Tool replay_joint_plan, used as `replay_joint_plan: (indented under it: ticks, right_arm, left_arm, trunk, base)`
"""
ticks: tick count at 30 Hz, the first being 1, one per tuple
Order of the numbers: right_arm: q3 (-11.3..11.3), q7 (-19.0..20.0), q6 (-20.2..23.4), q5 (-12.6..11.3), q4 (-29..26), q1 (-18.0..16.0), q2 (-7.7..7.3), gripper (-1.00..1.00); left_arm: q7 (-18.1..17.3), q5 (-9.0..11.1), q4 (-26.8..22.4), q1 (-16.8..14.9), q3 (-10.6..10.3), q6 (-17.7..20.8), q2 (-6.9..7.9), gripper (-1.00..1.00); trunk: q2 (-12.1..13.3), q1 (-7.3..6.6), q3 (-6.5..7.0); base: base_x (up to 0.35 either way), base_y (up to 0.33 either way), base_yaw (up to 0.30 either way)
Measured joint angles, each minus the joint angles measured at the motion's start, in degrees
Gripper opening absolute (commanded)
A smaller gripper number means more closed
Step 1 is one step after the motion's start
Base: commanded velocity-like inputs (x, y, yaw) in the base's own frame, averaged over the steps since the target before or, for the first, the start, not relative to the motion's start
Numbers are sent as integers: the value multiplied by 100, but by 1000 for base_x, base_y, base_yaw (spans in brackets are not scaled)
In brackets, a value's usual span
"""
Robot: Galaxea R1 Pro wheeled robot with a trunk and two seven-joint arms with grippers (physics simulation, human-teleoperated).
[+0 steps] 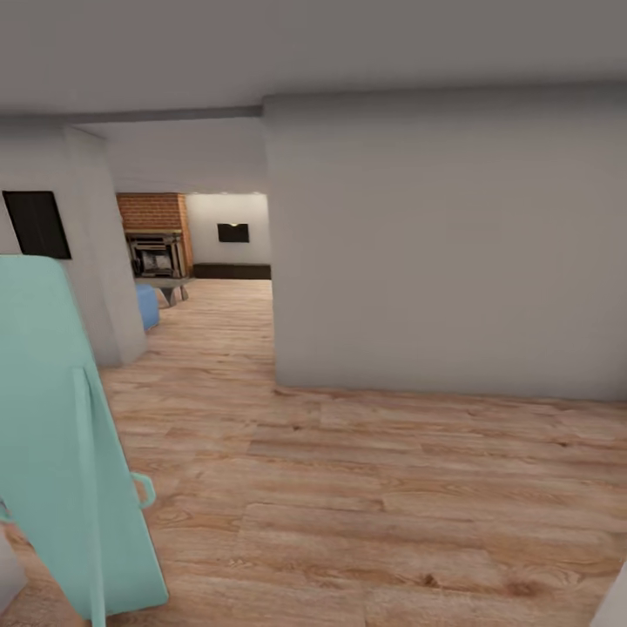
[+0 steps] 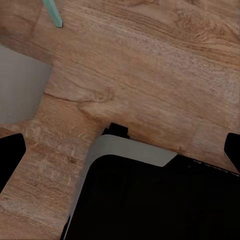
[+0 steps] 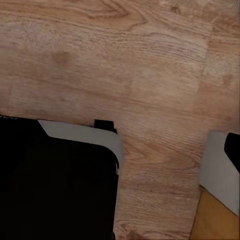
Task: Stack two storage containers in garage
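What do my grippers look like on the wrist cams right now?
The left fingertips are plain matte black with blunt, angled ends, one at each edge of the left wrist view. The right fingertip is the same matte black. I can see no markings, cables or pads on them.

Light wood-plank floor [image 1: 366,488], matt w/ visible grain; walls [image 1: 444,244] smooth matt pale; fireplace [image 1: 155,213] rough red brick.

The head camera looked forward down a hallway toward the fireplace [image 1: 157,248] at 11 o'clock. Both wrist cameras faced straight down, close over the same plank floor [image 1: 366,505].
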Motion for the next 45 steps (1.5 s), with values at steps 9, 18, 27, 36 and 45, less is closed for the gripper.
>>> replay_joint_plan:
  ticks: [9,18,27,36,45]
  right_arm:
    - [2,48,-2,0,0,1,-7,100]
    - [13,51,-8,22,0,1,-25,100]
    - [29,54,-11,73,0,1,-48,100]
    - [14,-4,-20,40,0,1,-30,100]
    - [11,-10,-14,20,0,1,-30,100]
  left_arm:
    - [0,-1,0,-1,0,0,-6,100]
    - [0,-1,4,-1,0,0,-6,100]
    - [0,-1,5,-1,0,0,-5,100]
    - [0,-1,1,-1,0,0,-3,100]
    - [0,-1,4,-1,0,0,-1,100]
  trunk:
    - [0,0,0]
    - [0,0,0]
    - [0,0,0]
    - [0,0,0]
    - [0,0,0]
  base:
    - [321,0,67]
    - [321,0,1]
    - [321,0,0]
    - [321,0,0]
    - [321,0,0]
